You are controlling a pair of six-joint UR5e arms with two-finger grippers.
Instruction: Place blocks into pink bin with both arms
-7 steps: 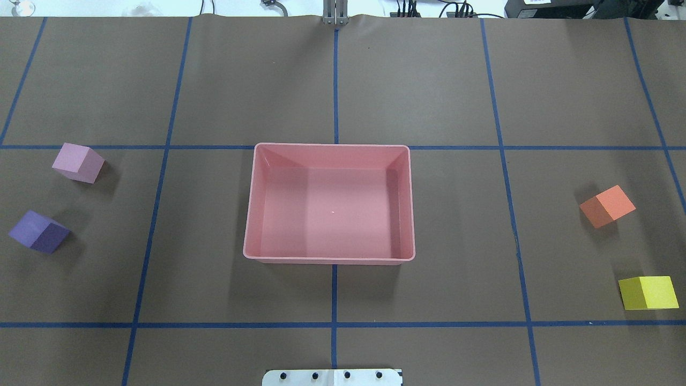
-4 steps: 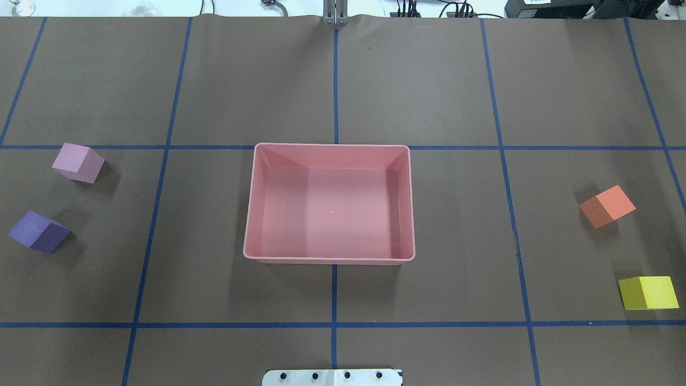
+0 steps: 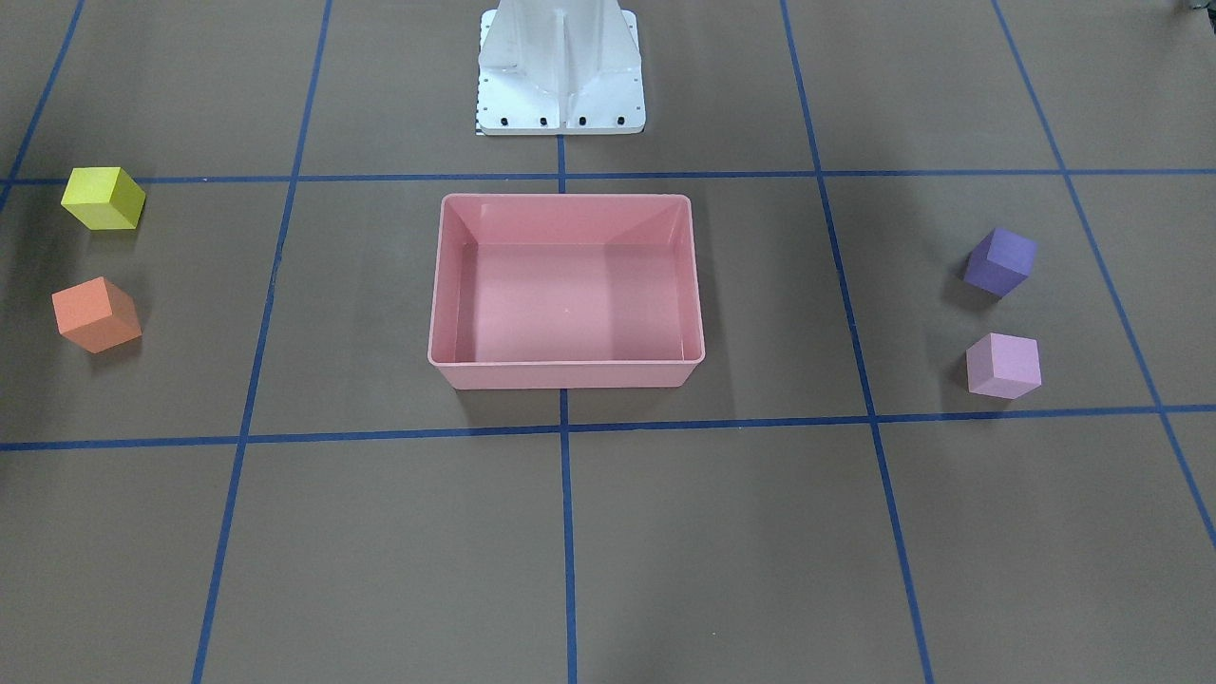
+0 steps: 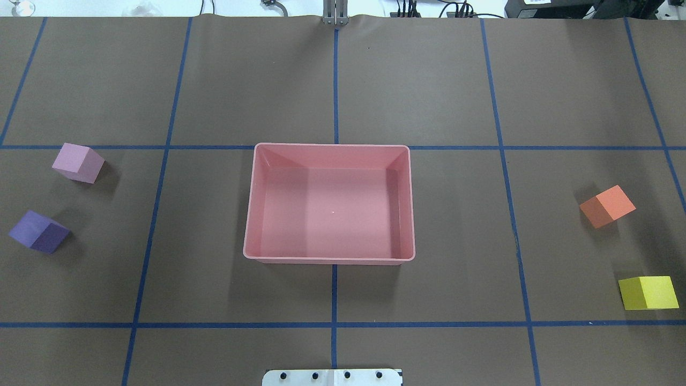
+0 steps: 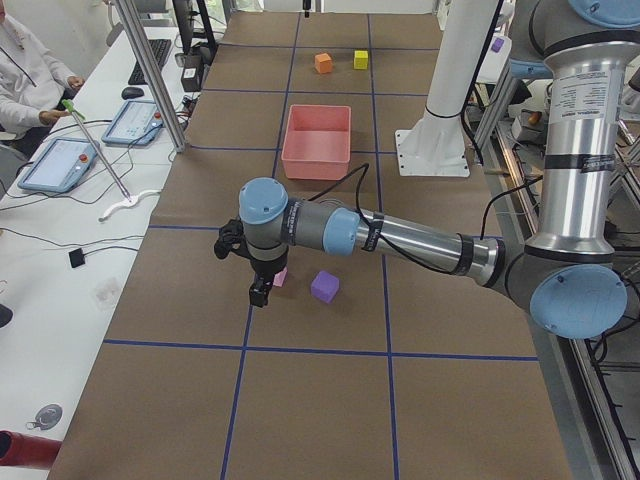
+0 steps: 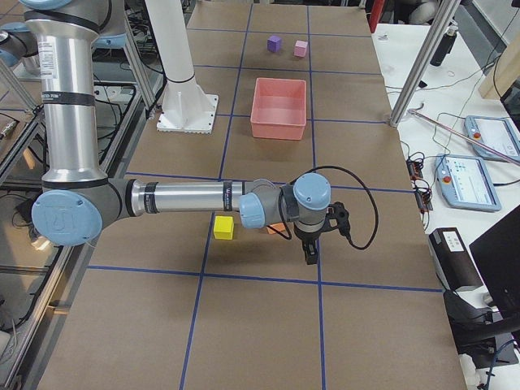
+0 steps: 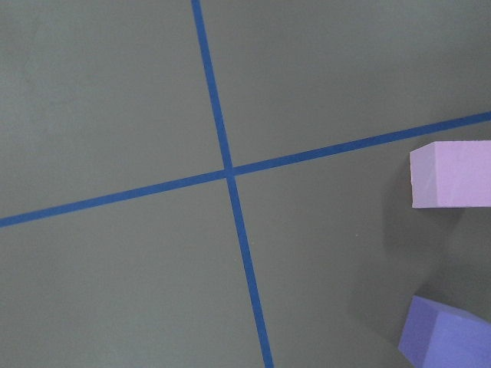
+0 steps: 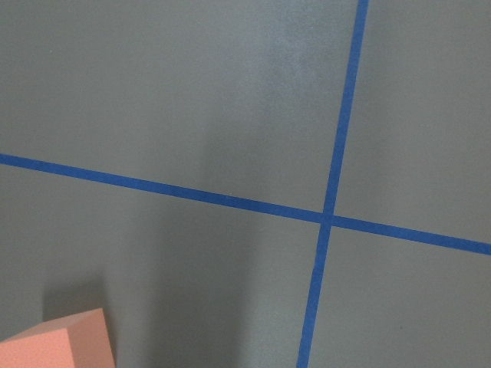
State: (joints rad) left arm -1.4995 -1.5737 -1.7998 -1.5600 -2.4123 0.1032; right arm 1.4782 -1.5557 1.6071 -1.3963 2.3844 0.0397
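Exterior front-facing: pink bin (image 3: pixel 566 374) sat mid-table; yellow cube (image 3: pixel 103 198), orange cube (image 3: pixel 95 313), purple cube (image 3: pixel 999 260) and light pink cube (image 3: pixel 1003 365) lay outside it.
Overhead exterior: purple and light pink lay on the robot's left, orange and yellow on its right.
Exterior left: left gripper (image 5: pixel 259 293) hung near the light pink cube; its opening could not be told.
Exterior right: right gripper (image 6: pixel 310 255) hung near the orange cube; opening likewise unclear.
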